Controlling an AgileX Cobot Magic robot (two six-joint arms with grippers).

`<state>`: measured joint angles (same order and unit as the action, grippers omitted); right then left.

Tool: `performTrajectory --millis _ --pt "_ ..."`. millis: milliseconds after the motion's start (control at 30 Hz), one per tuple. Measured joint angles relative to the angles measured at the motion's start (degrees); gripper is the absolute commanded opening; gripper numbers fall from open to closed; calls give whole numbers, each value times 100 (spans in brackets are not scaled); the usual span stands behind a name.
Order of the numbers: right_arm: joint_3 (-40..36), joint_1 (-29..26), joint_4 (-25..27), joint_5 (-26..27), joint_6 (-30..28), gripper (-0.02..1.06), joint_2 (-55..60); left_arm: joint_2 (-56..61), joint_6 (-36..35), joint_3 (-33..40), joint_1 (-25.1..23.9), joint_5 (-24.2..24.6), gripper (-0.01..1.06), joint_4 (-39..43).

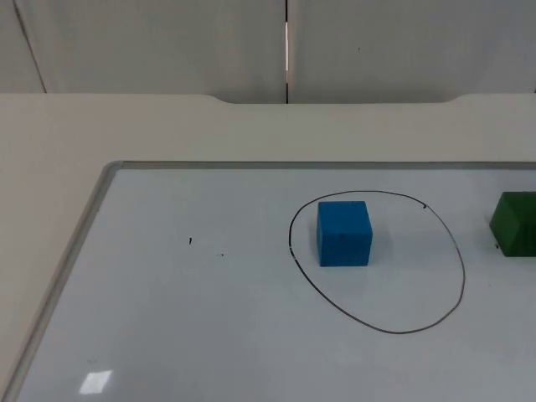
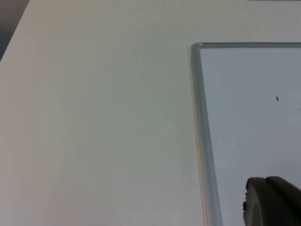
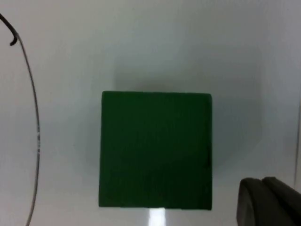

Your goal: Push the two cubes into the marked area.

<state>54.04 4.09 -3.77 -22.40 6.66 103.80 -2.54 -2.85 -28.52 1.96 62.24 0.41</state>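
Blue cube (image 1: 344,233) sits inside the drawn ring (image 1: 378,261) on the whiteboard (image 1: 209,318), upper-left part; green cube (image 1: 514,224) is outside, just right of the line. R gripper's fingertip (image 3: 268,201) is right beside the green cube, L fingertip (image 2: 272,202) over the board's corner edge — both are shut.

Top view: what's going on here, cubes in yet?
Half done. The blue cube sits inside the drawn black outline on the whiteboard. The green cube is still outside it, to the picture's right. The right gripper is above the green cube; the left gripper waits over the whiteboard's corner.
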Motion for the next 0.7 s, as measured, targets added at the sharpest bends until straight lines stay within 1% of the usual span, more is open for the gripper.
performTrajectory --millis 133,167,300,700 --pt "0 0 -25 321 0 0 286 0 0 0 0 0 0 0" --pt "0 0 -25 321 0 0 286 0 0 0 0 0 0 0" --pt "0 0 -46 594 0 0 464 0 0 0 0 0 0 0" --pt "0 -3 -164 861 0 0 772 0 0 0 0 0 0 0"
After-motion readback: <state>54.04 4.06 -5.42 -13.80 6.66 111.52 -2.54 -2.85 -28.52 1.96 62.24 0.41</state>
